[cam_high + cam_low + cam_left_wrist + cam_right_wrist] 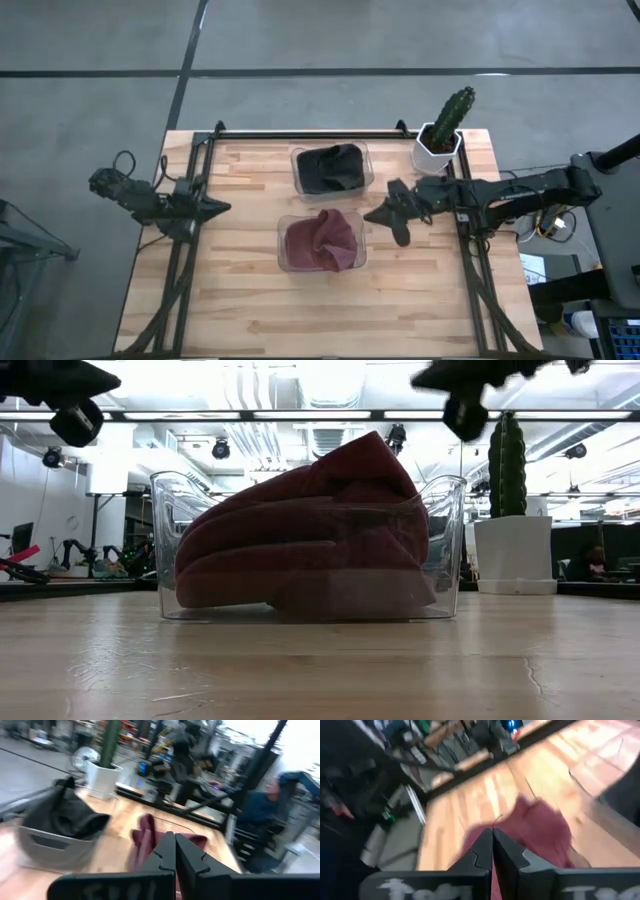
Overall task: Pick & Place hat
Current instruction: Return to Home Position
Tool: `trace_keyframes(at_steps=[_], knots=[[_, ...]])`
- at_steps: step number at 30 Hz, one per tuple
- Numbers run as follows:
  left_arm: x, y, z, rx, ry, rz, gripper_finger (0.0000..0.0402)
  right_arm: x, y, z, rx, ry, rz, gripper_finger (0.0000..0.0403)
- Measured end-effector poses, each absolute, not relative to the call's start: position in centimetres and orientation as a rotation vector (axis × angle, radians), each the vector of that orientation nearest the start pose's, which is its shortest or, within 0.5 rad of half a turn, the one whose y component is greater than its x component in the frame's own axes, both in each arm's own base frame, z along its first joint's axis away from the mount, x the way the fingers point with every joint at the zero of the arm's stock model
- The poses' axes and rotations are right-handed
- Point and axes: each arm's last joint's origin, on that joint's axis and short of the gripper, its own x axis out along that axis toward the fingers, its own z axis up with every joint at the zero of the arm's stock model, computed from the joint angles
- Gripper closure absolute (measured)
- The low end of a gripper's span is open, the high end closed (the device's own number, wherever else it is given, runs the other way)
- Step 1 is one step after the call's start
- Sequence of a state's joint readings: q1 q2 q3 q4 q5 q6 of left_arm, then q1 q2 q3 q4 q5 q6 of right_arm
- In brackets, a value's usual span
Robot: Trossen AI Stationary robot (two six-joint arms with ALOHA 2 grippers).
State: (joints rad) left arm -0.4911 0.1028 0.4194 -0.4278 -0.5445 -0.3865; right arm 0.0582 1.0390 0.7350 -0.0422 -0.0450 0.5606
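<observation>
While both jaws are closed, the right jaws hover seemingly clear of the red cap's [322,240] bin [281,240].

The red cap [322,243] is maroon; the black cap [331,167] is plain black. The cactus [455,108] is green, its pot [437,152] white, the tabletop [240,300] pale wood-grain.

Black cap [332,168] hidden, low view

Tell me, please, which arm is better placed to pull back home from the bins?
Left: the left gripper, shut, hangs over the table's left side, apart from the red cap's bin; the right gripper, shut, hangs right beside it.
</observation>
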Motion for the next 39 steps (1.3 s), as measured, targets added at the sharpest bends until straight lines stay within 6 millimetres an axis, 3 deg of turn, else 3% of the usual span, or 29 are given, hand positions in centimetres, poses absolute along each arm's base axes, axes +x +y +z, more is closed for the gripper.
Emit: trace_keyframes(at_steps=[4,7,10,15,26,30,36,39], knots=[[6.3,-1.5,25.4,-0.305,0.07,0.136,0.0401,21.8,2.0,26.5,0.294,0.235,0.078,0.0394],[6.2,-1.5,25.4,-0.254,0.071,0.132,0.0401,20.9,2.1,25.4,0.201,0.094,0.135,0.0394],[6.5,-1.6,24.7,-0.189,0.086,0.132,0.0401,19.8,2.0,23.8,0.182,0.067,0.15,0.0394],[7.0,-1.9,23.3,-0.176,0.089,0.13,0.0401,18.1,1.7,20.6,0.24,0.167,0.073,0.0394],[6.2,-1.2,23.1,-0.175,0.043,0.199,0.0401,14.3,1.3,20.0,0.148,-0.009,0.069,0.0394],[6.6,-1.5,21.8,-0.174,0.07,0.208,0.0401,13.2,1.2,19.3,0.129,-0.063,0.077,0.0394],[6.7,-1.6,21.5,-0.207,0.084,0.163,0.0401,11.9,1.1,18.6,0.128,-0.143,0.08,0.0394],[7.1,-2.1,21.0,-0.232,0.081,0.054,0.0401,11.5,1.1,18.5,0.084,-0.165,0.079,0.0394]])
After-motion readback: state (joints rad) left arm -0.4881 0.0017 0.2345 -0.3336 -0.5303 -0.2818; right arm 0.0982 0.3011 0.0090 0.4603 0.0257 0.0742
